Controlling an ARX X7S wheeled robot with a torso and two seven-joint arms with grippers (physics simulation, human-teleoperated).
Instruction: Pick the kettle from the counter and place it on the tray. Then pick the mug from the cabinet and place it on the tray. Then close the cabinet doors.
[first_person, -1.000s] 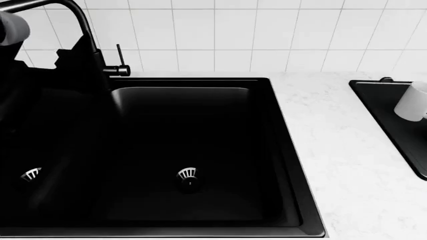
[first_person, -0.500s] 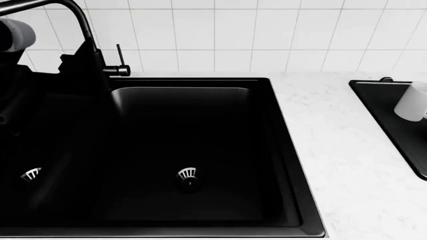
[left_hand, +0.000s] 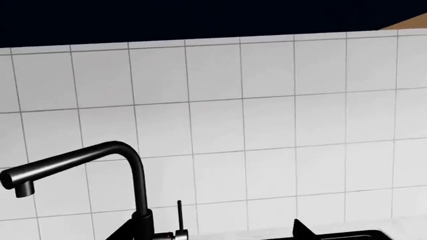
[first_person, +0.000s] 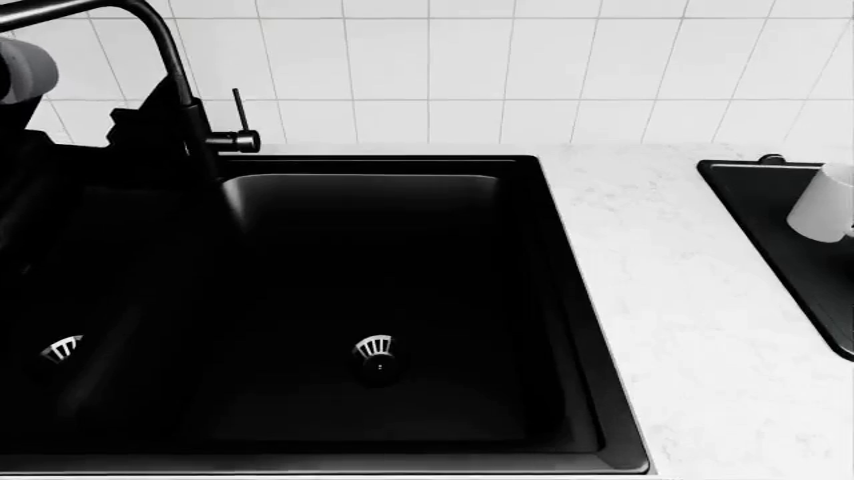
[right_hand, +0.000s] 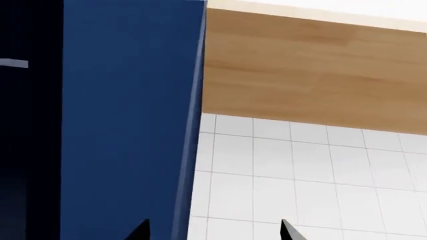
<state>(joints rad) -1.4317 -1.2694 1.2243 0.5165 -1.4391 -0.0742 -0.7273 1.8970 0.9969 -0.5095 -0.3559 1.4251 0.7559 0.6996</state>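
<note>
The mug (first_person: 829, 203) stands on the tray (first_person: 777, 238) at the far right edge of the head view, with the white counter (first_person: 654, 270) between the tray and the black sink (first_person: 387, 300). Only part of the tray and mug show (the frame cuts both off), and no kettle can be seen in any view.

The right gripper (right_hand: 212, 231) shows only as two dark fingertips set apart, so it is spread and grasps nothing; before it are a blue cabinet door (right_hand: 127, 120), a wooden panel (right_hand: 313, 70) and wall tiles (right_hand: 300, 175). How far it is from the mug cannot be told, since the right arm does not appear in the head view.

The left arm (first_person: 67, 190) is a dark mass at the left of the head view, over the left sink basin and beside the faucet (first_person: 180, 90), well apart from the tray. Its wrist camera looks at the faucet and tiled wall; two dark tips set well apart jut up low in that view, so that hand is released.

Compared with a second ago, the left arm's grey rounded part (first_person: 24, 70) near the top left corner has shifted slightly, and the mug sits in the same place. The sink, faucet and counter look unchanged.
</note>
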